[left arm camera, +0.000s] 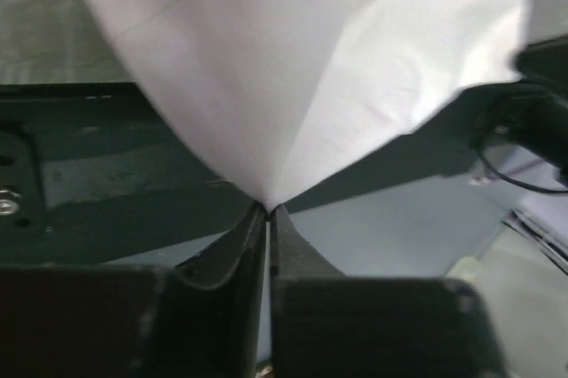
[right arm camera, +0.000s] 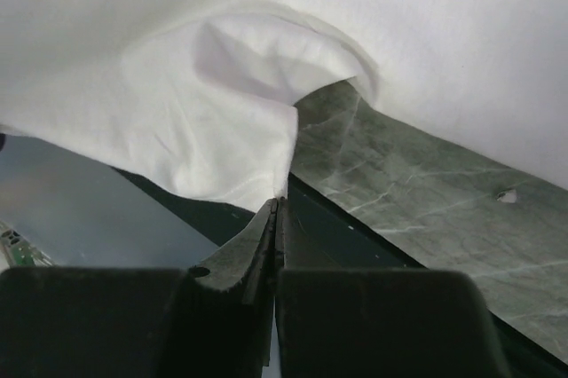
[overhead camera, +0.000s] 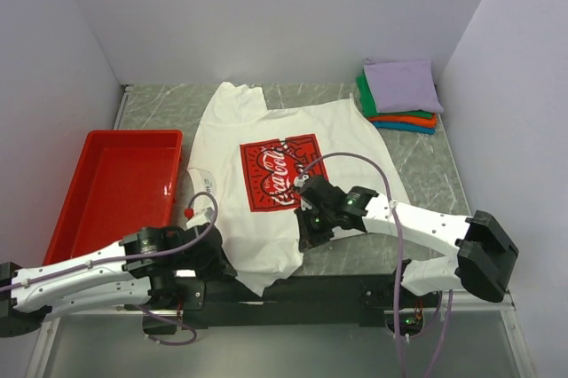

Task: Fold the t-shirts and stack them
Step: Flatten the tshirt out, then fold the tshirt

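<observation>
near edge: my left gripper [left arm camera: 269,209] pinches the white t-shirt [overhead camera: 266,143] at a hem corner, and my right gripper [right arm camera: 277,202] pinches another hem fold. the shirt lies spread on the marbled table [overhead camera: 426,165], its red print [overhead camera: 282,172] reading "coca-cola". red tray [overhead camera: 115,183] at left. folded tees [overhead camera: 401,94] sit at the far right, with only the edges of the lower ones showing. pale walls [overhead camera: 266,14] beyond.
</observation>
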{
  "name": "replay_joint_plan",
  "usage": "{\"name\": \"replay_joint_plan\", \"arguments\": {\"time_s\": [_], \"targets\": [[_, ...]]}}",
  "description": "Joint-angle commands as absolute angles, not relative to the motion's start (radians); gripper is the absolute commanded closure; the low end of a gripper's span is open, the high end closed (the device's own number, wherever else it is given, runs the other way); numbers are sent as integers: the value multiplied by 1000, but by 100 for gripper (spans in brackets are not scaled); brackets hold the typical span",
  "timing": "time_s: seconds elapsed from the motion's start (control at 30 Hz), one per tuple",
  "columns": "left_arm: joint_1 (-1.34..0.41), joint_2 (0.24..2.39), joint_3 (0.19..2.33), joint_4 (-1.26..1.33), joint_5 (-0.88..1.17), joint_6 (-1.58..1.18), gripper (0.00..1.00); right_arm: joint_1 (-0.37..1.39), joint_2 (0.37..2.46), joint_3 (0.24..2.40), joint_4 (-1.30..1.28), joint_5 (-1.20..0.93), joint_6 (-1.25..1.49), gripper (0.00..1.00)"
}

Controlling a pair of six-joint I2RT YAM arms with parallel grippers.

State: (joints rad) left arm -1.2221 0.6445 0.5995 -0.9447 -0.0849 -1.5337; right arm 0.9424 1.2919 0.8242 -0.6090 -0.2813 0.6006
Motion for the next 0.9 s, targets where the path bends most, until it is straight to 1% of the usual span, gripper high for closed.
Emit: {"name": "replay_joint_plan", "arguments": {"time_s": [0.0,0.03,0.07,0.13,0.17,0.23,0.27,0.43,0.53,0.73,0.8,0.83,0.87], "targets": [[-1218,646,525,-919,-22,-1526,88,936,1316,776,-537,-272,600,97],[-1216,646,503,-905,-18,-1525,81,936,1322,766,-526,-261,600,98],[-1218,646,502,-904,-26,-1522,72,937,1328,744,-506,-249,604,98],[-1218,647,518,-894,-38,-1496,63,936,1339,729,-486,-236,607,98],[-1218,652,532,-888,-52,-1480,57,936,1342,716,-468,-233,614,98],[-1218,687,570,-867,-57,-1425,49,937,1345,707,-453,-218,618,98],[-1216,708,584,-856,-63,-1407,47,936,1342,700,-449,-215,621,99],[-1270,886,644,-787,-72,-1321,47,937,1318,680,-446,-167,635,99],[-1308,993,699,-766,-127,-1286,49,937,1307,687,-459,-135,630,99],[-1426,1193,813,-707,-230,-1214,52,937,1304,676,-420,-143,643,98],[-1453,1268,848,-681,-241,-1187,53,937,1302,673,-414,-155,650,92],[-1477,1293,857,-666,-248,-1178,53,939,1299,667,-405,-159,652,83],[-1485,1317,868,-664,-255,-1177,53,937,1278,664,-403,-161,661,77]]}}
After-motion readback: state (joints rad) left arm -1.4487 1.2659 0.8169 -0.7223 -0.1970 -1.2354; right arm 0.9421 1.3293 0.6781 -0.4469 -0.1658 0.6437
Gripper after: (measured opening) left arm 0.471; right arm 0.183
